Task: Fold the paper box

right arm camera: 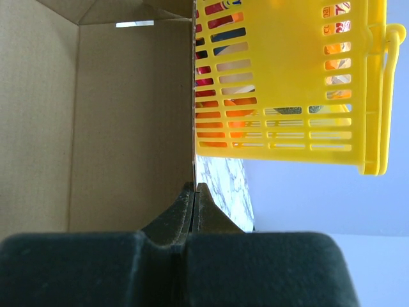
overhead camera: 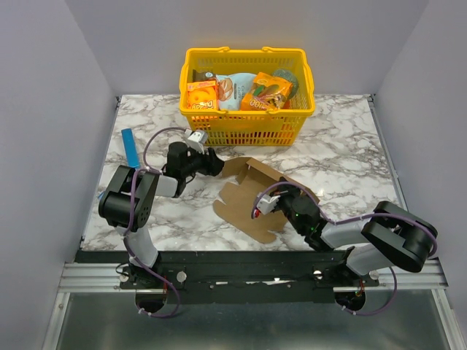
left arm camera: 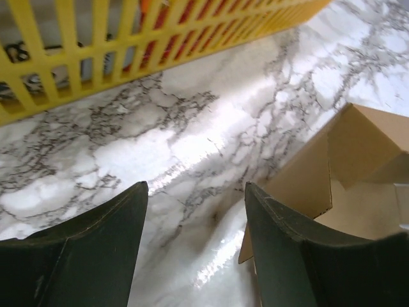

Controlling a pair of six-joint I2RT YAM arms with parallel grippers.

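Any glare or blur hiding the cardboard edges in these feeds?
Left wrist: a glare streak on the marble table between the open left fingers, which are dark and soft; the paper box edge reads clearly. Right wrist: image turned sideways, the yellow basket bright and slightly washed, the shut right fingers nearly black. Top external: even light, sharp.

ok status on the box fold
left end effector open, beside box. right end effector shut on a box wall. box part folded. basket behind, not touching.
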